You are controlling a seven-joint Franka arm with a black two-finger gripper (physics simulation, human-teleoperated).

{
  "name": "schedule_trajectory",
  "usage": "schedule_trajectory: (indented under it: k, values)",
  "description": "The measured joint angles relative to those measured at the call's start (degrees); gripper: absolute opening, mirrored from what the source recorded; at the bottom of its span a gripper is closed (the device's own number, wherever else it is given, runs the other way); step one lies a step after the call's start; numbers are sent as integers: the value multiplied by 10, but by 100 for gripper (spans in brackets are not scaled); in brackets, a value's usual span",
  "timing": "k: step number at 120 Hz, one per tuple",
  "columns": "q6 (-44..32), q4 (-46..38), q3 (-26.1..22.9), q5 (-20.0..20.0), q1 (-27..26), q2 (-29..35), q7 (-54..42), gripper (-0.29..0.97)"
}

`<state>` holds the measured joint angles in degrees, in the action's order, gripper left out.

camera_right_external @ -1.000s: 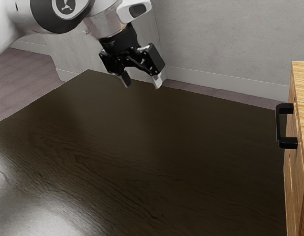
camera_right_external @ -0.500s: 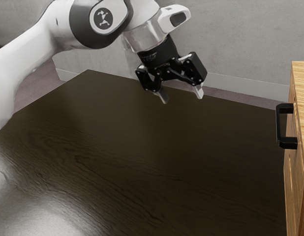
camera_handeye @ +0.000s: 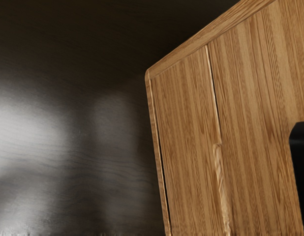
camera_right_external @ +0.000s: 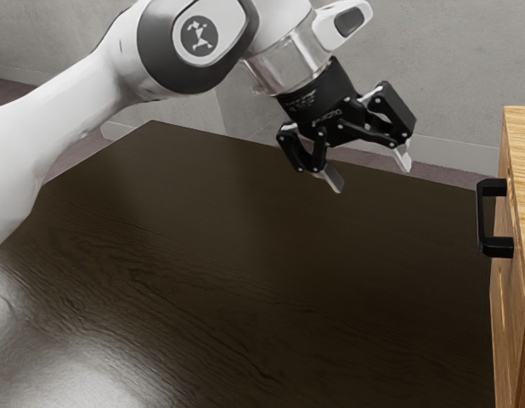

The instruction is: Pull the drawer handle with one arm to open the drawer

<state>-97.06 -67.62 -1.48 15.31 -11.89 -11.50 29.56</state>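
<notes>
**Open pincer above the worktop, handle untouched**

A dark, glossy wooden worktop [camera_right_external: 203, 280] takes up the scene, with pale blurred reflections on its nearest part. At the exterior view's right edge stands a light wooden drawer unit [camera_right_external: 517, 289] with vertical grain. A black drawer handle [camera_right_external: 493, 219] is fixed to the face that looks toward the exterior view's left. The handle is a squared bar set upright and juts out from the wood over the worktop.

Farther back, the white arm [camera_right_external: 93, 144] comes in from the exterior view's left. Its black pincer [camera_right_external: 369, 172] hangs in the air above the far part of the worktop. The fingers are spread wide and point down and toward the drawer unit, with nothing between them. The pincer is well apart from the handle and a little higher than it.

The wrist view looks at the drawer unit [camera_handeye: 230, 137] past one of its corners. A dark piece of the handle [camera_handeye: 300, 167] shows at the frame's edge, and the shiny worktop [camera_handeye: 68, 123] lies beside the unit.

Beyond the worktop runs a strip of purplish floor [camera_right_external: 432, 166], then a grey wall [camera_right_external: 449, 59].
</notes>
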Motion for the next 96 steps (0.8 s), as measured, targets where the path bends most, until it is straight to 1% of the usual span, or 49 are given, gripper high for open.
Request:
schedule_trajectory:
  k: [16,38,96]
  values:
    - [-3,-1,-2,10,-15,-2,11,68]
    - [-16,0,-3,12,-29,-13,24,67]
    - [-48,17,-3,15,-54,-42,45,51]
